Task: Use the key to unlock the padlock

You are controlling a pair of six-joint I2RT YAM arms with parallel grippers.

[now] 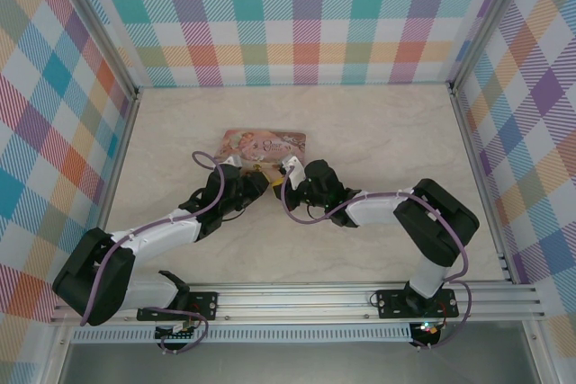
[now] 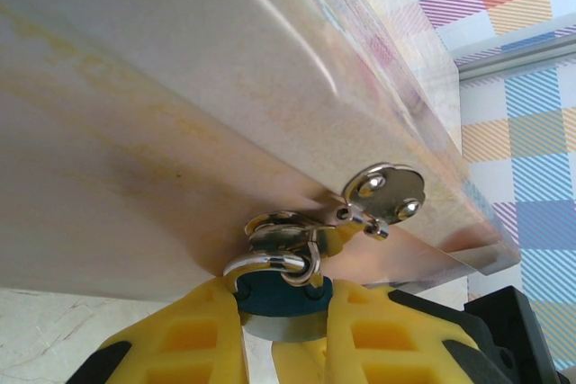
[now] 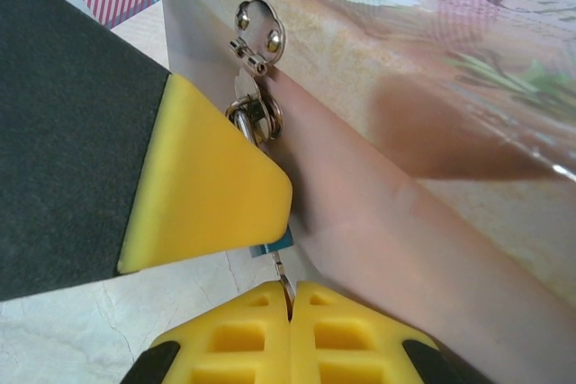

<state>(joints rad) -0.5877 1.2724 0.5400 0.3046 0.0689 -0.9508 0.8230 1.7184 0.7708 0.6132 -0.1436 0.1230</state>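
**Left hand has the lock, right hand has the key – turn comes next**

Left hand (image 2: 283,314) is clamped on the padlock (image 2: 279,297), which hangs by its shackle (image 2: 261,263) from the hasp (image 2: 387,193) on the near wall of the pink tin (image 1: 264,143). On the tabletop (image 1: 378,132) that tin sits at 12 o'clock from where both arms meet.

Right hand (image 3: 290,299) is pressed together on the key (image 3: 282,267). The thin shaft points to 12 o'clock, straight at the teal underside of the lock. A left finger hides the keyhole, so I can't tell if it's fully seated.

My read: we're at the insert/turn step. The next move needs the key pushed home along its own line, then a wrist twist – while the left hand stops the body from swinging.

Count: one padlock, one key, one tin, one hasp, two hands.
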